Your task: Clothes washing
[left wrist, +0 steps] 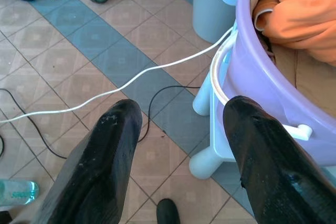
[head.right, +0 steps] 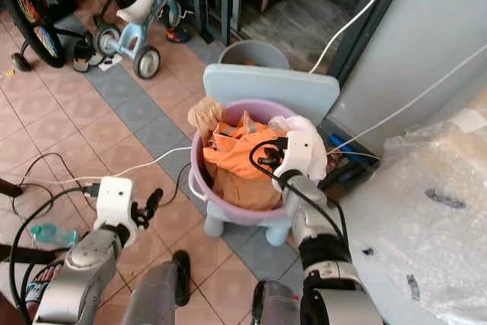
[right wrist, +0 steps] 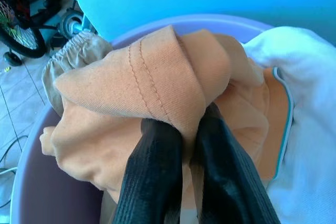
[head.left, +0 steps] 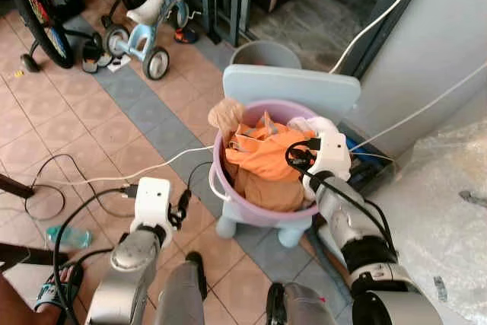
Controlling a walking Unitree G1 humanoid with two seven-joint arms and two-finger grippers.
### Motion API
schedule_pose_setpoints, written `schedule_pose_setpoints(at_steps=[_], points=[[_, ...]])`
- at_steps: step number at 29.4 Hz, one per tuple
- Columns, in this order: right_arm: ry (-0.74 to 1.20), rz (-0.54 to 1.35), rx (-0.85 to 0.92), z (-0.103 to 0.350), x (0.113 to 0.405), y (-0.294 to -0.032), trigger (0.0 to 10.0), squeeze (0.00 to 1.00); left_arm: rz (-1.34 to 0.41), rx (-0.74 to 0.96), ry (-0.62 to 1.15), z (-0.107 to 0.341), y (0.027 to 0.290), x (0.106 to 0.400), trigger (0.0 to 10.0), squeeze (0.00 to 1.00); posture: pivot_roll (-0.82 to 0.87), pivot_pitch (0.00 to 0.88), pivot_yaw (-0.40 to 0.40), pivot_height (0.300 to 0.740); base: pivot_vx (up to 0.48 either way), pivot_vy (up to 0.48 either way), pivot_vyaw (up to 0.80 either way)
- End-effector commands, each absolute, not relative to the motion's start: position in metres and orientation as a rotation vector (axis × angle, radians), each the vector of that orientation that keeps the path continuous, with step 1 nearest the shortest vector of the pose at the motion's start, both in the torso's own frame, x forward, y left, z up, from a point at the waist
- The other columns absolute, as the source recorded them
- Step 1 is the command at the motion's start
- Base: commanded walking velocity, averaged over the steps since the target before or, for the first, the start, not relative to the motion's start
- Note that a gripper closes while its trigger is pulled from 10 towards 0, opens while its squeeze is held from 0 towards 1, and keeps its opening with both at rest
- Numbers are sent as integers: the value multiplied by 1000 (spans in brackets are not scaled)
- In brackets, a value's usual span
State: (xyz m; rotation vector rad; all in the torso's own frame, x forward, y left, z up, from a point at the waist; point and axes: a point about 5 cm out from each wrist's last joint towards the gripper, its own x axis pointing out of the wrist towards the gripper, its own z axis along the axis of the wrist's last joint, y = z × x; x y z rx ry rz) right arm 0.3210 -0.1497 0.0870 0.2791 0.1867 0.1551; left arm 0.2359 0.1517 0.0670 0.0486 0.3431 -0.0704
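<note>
The left pincer hangs released over the tiled floor, its two black fingers spread beside the lavender wash tub's wall and a white cable. The tub sits on a pale blue plastic chair, heaped with laundry — an orange garment on top. Right of that, the right pincer reaches into the tub, clenched on a fold of the orange garment.

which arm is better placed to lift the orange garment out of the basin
Right. The right gripper is already pinched on the orange garment inside the purple basin; the left gripper hangs open outside the basin, over the floor.
</note>
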Motion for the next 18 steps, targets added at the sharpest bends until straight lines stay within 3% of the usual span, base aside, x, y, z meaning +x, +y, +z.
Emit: schedule_pose_setpoints(at_steps=[1, 4, 6, 13, 14, 18], points=[[104, 184, 249, 106, 320, -155, 0, 0, -38, 50, 324, 68, 153, 239, 10000, 0, 83, 135, -51, 740, 0, 0, 0], [-19, 228, 171, 132, 309, -156, 0, 0, 26, -5, 304, 76, 156, 247, 10000, 0, 70, 134, -48, 740, 0, 0, 0], [-39, 238, 155, 141, 302, -155, 0, 0, 17, 27, 218, 85, 155, 255, 10000, 0, 56, 136, -34, 740, 0, 0, 0], [-21, 254, -11, 147, 295, -152, 0, 0, 8, 25, 189, 90, 151, 264, 10000, 0, 19, 129, 14, 740, 0, 0, 0], [-31, 267, -67, 151, 293, -153, 10000, 0, -14, 24, 191, 90, 148, 264, 10000, 0, 17, 120, 19, 740, 0, 0, 0], [-22, 189, -87, 149, 292, -161, 10000, 0, -39, 27, 190, 86, 143, 265, 10000, 0, 26, 90, 1, 740, 0, 0, -392]])
